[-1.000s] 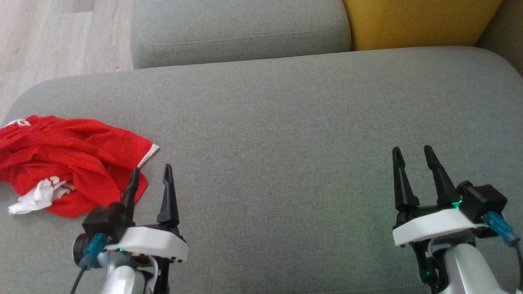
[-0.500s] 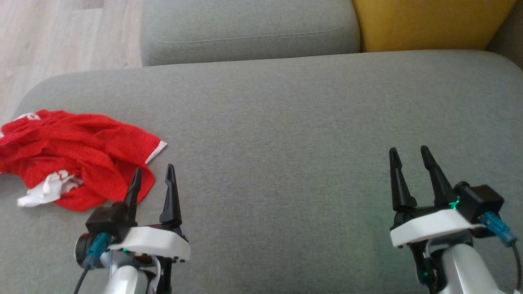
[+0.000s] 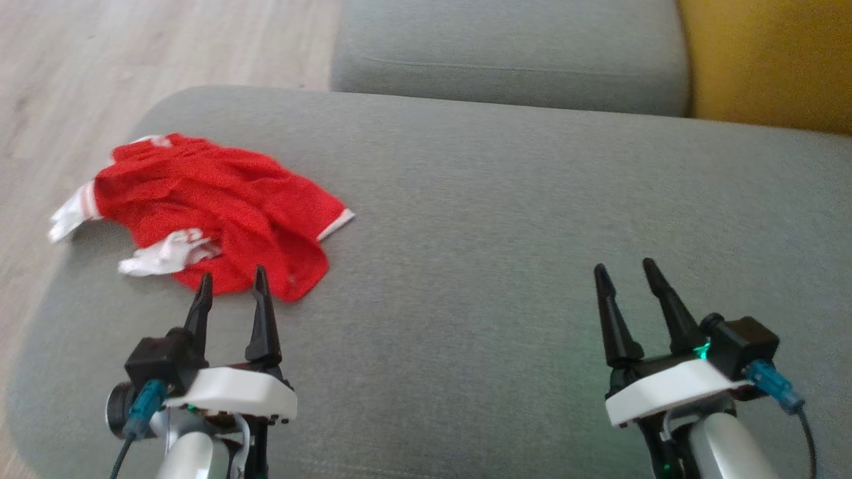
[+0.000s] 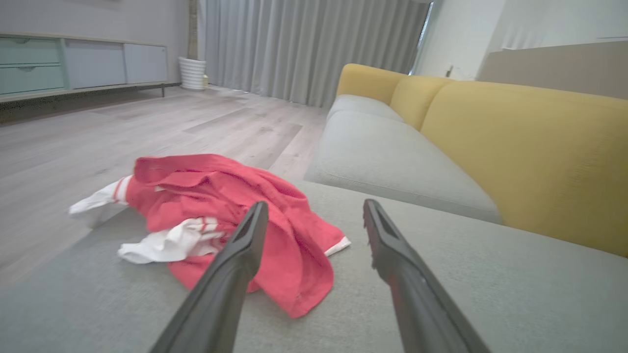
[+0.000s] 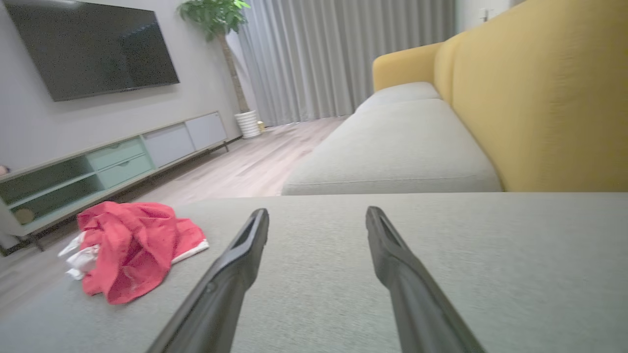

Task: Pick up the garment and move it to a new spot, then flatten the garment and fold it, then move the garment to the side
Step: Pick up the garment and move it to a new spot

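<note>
A living room in a home is shown. A sofa (image 5: 402, 142) with grey seat cushions and a yellow backrest (image 5: 539, 98) is set on a pale wood-plank floor (image 4: 147, 122). A large dark television (image 5: 93, 46) is mounted on the wall above a long, low cabinet (image 5: 122, 157) fitted with drawers and open shelves. Floor-length grey curtains (image 5: 319, 54) are drawn across the far side, and a potted plant (image 5: 216, 14) is placed beside them. A crumpled red garment (image 3: 226, 199) is left lying on the seat.
</note>
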Controlling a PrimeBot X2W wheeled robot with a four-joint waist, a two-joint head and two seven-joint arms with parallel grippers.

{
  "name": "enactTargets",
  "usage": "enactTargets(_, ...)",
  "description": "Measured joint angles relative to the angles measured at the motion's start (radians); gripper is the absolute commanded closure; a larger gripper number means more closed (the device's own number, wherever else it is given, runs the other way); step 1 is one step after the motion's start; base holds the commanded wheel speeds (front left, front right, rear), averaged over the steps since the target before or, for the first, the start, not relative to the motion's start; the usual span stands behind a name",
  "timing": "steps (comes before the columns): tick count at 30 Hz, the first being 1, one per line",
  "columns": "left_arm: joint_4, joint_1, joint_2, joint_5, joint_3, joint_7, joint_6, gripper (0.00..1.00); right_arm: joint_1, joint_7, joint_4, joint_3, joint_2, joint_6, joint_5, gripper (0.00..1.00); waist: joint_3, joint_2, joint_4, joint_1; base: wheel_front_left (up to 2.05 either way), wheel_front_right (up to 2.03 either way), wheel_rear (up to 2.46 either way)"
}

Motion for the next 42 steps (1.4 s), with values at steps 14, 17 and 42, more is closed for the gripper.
enactTargets(14,-0.025,0.040,0.000,-0.003,0.047,0.000,0.002,0.00,-0.002,-0.030,0.058,0.066,0.000,0.000,0.040,0.00,-0.014,0.0000,0.169,0.0000,0.00,0.00,0.00)
enactTargets(17,-0.026,0.040,0.000,-0.003,0.054,0.000,0.002,0.00,-0.002,-0.034,0.063,0.080,0.000,0.000,0.044,0.00,-0.019,0.0000,0.194,0.0000,0.00,0.00,0.00)
enactTargets(42,-0.022,0.038,-0.002,-0.008,0.123,0.000,-0.002,0.00,-0.004,-0.038,0.075,0.063,0.001,0.000,0.035,0.00,0.015,0.0000,0.203,0.0000,0.00,0.00,0.00)
